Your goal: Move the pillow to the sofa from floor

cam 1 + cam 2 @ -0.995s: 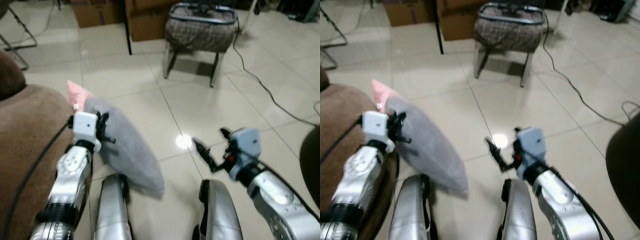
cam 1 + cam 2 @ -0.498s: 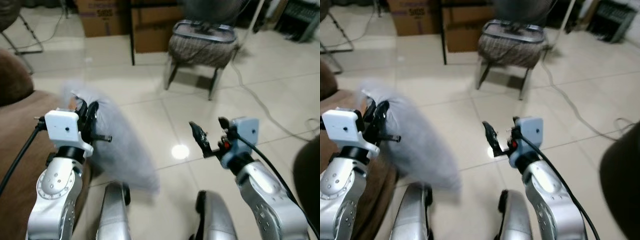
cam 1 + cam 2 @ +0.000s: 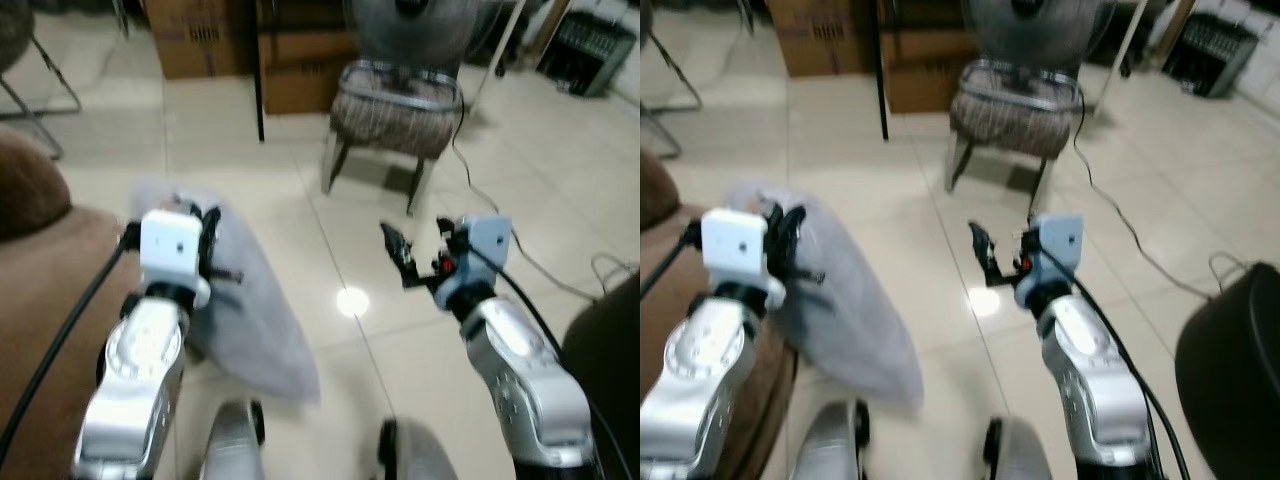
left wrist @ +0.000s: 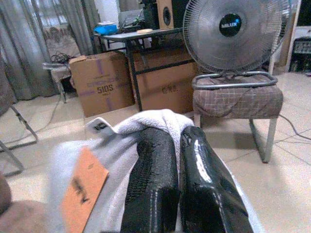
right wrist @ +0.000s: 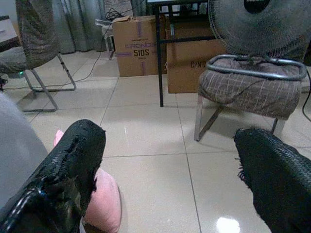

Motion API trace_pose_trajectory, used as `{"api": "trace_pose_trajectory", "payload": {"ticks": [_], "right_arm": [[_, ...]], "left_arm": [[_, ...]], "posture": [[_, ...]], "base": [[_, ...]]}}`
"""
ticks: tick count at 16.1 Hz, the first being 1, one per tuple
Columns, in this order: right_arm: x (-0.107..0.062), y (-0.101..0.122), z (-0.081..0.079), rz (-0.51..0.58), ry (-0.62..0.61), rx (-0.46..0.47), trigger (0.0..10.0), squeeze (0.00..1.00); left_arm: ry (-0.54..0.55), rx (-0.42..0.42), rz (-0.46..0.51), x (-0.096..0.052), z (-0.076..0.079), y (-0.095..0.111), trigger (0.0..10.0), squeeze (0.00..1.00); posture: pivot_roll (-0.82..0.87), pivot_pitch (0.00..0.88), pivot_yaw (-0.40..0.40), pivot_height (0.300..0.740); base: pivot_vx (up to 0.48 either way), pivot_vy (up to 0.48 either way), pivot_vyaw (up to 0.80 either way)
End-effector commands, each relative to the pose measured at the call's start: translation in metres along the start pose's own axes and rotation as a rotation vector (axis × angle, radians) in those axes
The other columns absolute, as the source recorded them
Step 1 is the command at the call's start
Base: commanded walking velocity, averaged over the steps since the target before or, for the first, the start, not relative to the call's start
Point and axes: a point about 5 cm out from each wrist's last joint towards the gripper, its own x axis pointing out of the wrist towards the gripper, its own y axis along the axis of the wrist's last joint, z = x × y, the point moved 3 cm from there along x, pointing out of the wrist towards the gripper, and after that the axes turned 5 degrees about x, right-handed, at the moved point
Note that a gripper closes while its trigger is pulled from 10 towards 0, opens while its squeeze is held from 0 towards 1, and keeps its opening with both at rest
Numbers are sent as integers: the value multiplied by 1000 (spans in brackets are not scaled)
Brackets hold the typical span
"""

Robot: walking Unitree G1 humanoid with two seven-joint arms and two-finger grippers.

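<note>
At the far left the brown sofa (image 3: 40,290) fills the edge of the scene, and just beside it the left gripper (image 4: 172,160) has its jaws pressed together, pinching the upper edge of the grey pillow (image 3: 250,310), which hangs lifted off the tiled floor (image 3: 300,160) against the sofa's side, with an orange tag (image 4: 82,189) on it and a pink other side. Past the pillow stand cardboard boxes (image 4: 102,85), a dark counter leg (image 3: 258,80) and a checked stool (image 3: 395,105) with a fan (image 4: 228,31) on it. To the right, the right gripper (image 3: 415,258) hangs over bare floor with jaws spread wide, a black cable (image 3: 490,210) beyond it.
</note>
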Motion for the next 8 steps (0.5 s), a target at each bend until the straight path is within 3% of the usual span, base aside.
{"api": "trace_pose_trajectory", "payload": {"ticks": [1,4,8], "right_arm": [[2,2,5,9,-17,-14,10000,0],[3,3,6,21,-23,-9,10000,0],[1,-5,0,-14,25,-10,10000,0]], "left_arm": [[22,14,40,4,-5,10,10000,0],[40,31,15,12,-11,6,10000,0],[20,20,4,10,-6,3,10000,0]], "posture": [[78,0,-20,705],[78,0,-8,730],[80,0,-5,740]], "base": [[0,0,0],[0,0,0],[0,0,0]]}}
